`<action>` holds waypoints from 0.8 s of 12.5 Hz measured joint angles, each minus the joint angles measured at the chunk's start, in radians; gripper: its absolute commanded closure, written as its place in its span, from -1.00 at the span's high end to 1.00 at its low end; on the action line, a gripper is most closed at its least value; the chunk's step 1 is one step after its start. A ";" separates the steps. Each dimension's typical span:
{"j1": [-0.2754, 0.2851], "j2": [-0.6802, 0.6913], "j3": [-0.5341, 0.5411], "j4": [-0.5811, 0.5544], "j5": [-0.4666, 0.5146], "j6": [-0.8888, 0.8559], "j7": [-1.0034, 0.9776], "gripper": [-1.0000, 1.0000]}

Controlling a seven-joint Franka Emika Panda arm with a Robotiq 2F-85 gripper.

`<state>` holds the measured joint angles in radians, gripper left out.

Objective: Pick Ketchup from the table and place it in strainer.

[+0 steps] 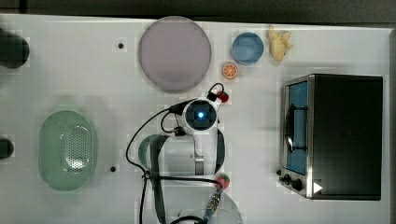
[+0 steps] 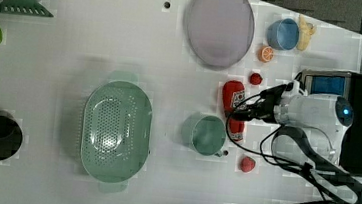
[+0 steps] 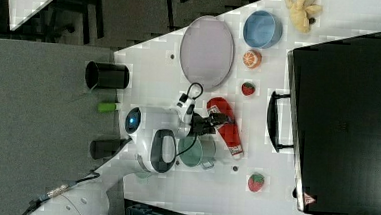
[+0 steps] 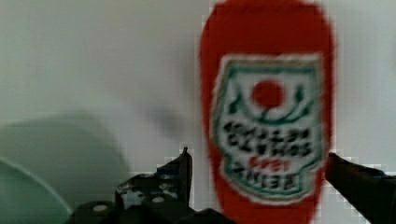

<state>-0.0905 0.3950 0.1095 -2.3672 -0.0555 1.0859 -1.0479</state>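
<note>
The Ketchup (image 4: 268, 116), a red bottle with a white-and-dark label, lies flat on the white table; it also shows in the left view (image 2: 232, 98) and the right view (image 3: 232, 136). My gripper (image 4: 259, 156) is low over it and open, one finger (image 4: 183, 169) on each side of the bottle with a gap to the red body. From the side the gripper (image 2: 244, 111) reaches over the bottle's lower half. The pale green strainer (image 1: 45, 140) stands apart at the top view's left, and its perforated bottom holds nothing (image 2: 116, 131).
A green cup (image 2: 205, 134) stands right beside the bottle. Two strawberries (image 2: 256, 79) (image 2: 247, 163) lie near the bottle's ends. A mauve plate (image 2: 220, 25), a blue bowl (image 2: 282, 34), an orange half (image 2: 266, 54) and a toaster oven (image 1: 336, 135) are around.
</note>
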 measured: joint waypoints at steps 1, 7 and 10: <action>0.000 0.009 0.005 -0.006 0.002 0.017 0.001 0.43; -0.002 0.007 0.003 0.000 0.004 0.006 0.010 0.22; 0.004 -0.138 0.010 0.006 0.006 -0.199 0.010 0.22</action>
<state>-0.0869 0.2571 0.1196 -2.3613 -0.0498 0.8867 -1.0381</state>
